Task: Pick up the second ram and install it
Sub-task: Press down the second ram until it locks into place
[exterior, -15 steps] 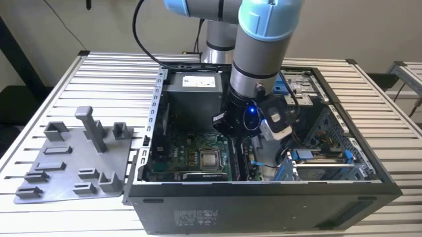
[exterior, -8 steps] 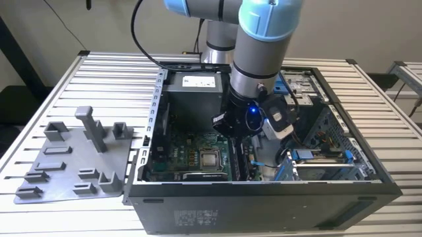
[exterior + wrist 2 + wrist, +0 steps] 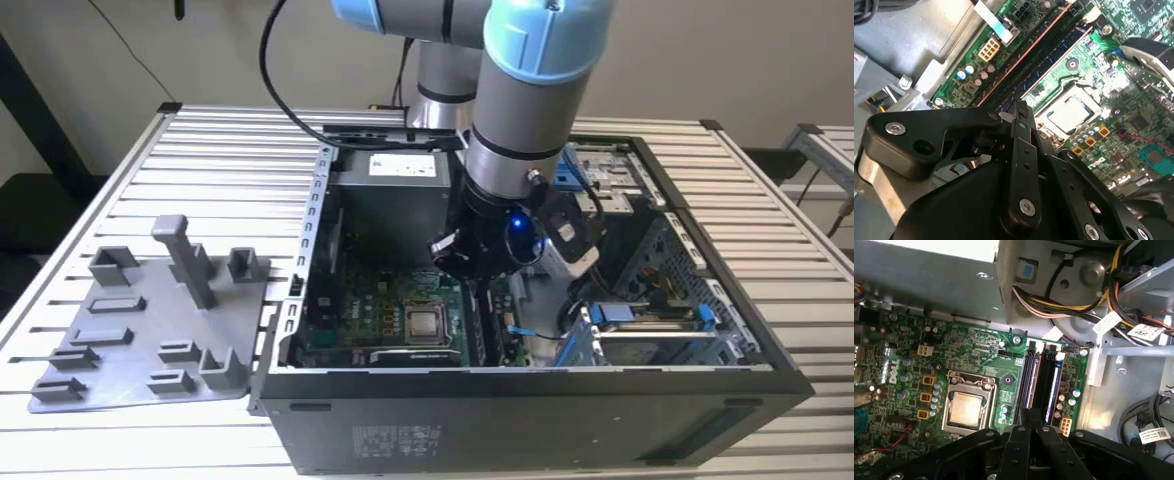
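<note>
- Plainly, white labels [image 3: 1108, 321] hang on the cables, their print too small to read;
- the second ram [image 3: 1046, 382] stands on edge among the motherboard [image 3: 979, 347] slots, long axis running away from the claw [image 3: 1035, 415];
- claw fingers drawn narrow, tips over the stick's near end; contact unclear.

A green printed motherboard [image 3: 979, 350] carries a silver square processor [image 3: 965, 409], small yellow square components [image 3: 929, 381] and black memory slots [image 3: 1040, 380], one edged blue. The open computer case [image 3: 561, 410] is dark grey. The grey plastic holder plate [image 3: 134, 330] lies on a white slatted table [image 3: 120, 180]. The arm's joint cap [image 3: 547, 35] is light blue, the black gripper [image 3: 1030, 432] matt.
</note>
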Available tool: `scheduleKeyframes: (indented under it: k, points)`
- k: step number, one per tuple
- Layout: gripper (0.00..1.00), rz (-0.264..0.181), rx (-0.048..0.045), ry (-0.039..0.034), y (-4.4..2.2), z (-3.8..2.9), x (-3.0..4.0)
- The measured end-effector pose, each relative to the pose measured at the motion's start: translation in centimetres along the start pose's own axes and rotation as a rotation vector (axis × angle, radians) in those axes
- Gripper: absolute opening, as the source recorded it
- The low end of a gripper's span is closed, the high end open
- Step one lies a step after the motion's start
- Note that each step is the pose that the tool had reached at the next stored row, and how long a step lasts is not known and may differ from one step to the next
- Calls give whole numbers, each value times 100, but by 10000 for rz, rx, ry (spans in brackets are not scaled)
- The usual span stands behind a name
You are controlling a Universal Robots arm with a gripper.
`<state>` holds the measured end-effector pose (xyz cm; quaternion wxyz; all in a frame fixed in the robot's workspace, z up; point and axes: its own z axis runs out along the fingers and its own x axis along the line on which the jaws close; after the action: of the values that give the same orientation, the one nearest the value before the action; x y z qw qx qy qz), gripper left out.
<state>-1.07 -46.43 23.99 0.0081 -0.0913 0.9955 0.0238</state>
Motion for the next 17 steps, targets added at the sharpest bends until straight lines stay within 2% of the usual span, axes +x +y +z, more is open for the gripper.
scheduleKeyframes:
  k: [6,11,17]
  points:
    - [11,-464,-8,16,1,0,7]
    - [11,-1145,-18,30,1,1,9]
    - [11,-1743,-10,-34,1,2,9]
